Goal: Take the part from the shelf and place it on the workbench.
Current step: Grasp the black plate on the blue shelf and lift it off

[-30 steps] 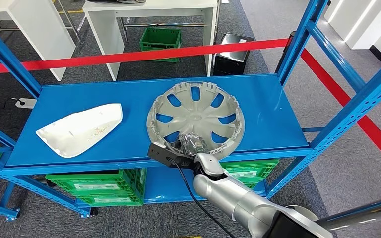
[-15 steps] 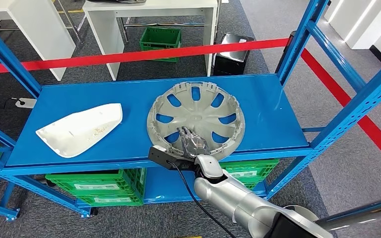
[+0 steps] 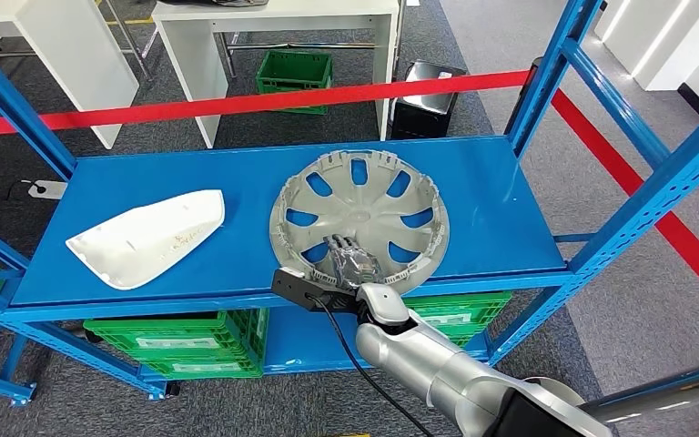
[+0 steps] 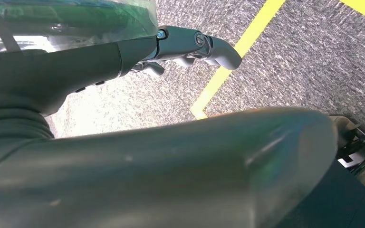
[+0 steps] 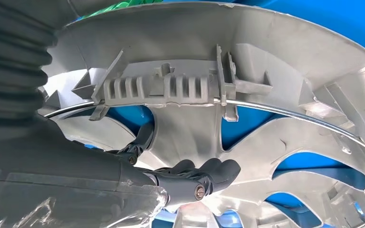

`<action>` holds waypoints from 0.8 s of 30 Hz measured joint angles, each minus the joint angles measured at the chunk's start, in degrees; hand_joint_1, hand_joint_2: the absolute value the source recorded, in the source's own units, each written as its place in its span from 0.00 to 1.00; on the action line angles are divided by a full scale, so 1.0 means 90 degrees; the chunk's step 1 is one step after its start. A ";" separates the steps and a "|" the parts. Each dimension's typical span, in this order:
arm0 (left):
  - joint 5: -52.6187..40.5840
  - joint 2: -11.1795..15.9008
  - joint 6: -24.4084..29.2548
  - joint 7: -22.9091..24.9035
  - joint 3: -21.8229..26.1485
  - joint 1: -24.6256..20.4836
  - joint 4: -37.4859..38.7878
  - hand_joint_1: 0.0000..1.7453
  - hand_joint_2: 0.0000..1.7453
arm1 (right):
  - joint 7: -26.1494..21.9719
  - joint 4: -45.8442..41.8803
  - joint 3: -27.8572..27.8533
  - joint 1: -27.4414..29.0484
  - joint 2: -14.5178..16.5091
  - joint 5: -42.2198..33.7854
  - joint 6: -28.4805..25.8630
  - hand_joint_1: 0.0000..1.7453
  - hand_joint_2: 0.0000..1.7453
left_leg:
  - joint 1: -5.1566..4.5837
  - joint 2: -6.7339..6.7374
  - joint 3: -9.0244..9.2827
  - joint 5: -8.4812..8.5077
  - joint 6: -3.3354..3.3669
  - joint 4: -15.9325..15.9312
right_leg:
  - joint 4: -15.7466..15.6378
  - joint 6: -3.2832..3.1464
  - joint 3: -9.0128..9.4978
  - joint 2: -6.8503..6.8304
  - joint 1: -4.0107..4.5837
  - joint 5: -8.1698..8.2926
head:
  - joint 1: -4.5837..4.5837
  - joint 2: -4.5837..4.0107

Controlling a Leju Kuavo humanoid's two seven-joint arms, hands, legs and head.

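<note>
Two parts lay on the blue shelf (image 3: 501,205): a grey wheel cover (image 3: 359,218) towards the middle and a white moulded shell (image 3: 148,238) well apart on the left. The right hand (image 3: 350,262) reached over the wheel cover's near rim, its fingers (image 5: 204,173) stretched out side by side and lying flat on a spoke inside the dish, with nothing clamped between them. The rim's clip ribs (image 5: 164,88) stood just beside the hand. The left hand (image 4: 185,45) hung over grey carpet beside a yellow floor line (image 4: 233,61), fingers loosely curled with nothing in them. A red tape barrier (image 3: 237,102) ran behind the shelf.
</note>
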 joint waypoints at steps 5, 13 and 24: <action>0.0000 -0.0001 0.0000 -0.0014 0.0000 0.0002 0.0000 0.00 0.00 | -0.0022 0.0000 0.0005 0.0010 -0.0002 0.0109 -0.0085 0.00 0.00 | 0.0000 0.0000 -0.0001 0.0000 0.0000 0.0000 | 0.0000 0.0000 -0.0001 0.0000 0.0000 0.0000 | 0.0000 0.0000; 0.0000 -0.0009 0.0004 -0.0019 0.0002 0.0004 0.0000 0.00 0.00 | 0.0041 -0.0001 0.0006 0.0028 -0.0009 0.0112 -0.0116 0.00 1.00 | 0.0000 0.0000 -0.0002 0.0000 0.0000 0.0000 | -0.0001 0.0000 -0.0001 0.0000 0.0000 0.0000 | 0.0000 0.0000; 0.0000 -0.0019 0.0009 -0.0022 0.0002 0.0005 0.0000 0.00 0.00 | 0.0062 -0.0001 0.0002 0.0013 -0.0010 0.0056 0.0000 0.00 1.00 | 0.0000 0.0000 0.0000 0.0000 0.0000 0.0000 | -0.0002 0.0000 0.0001 0.0000 0.0000 0.0000 | 0.0000 0.0000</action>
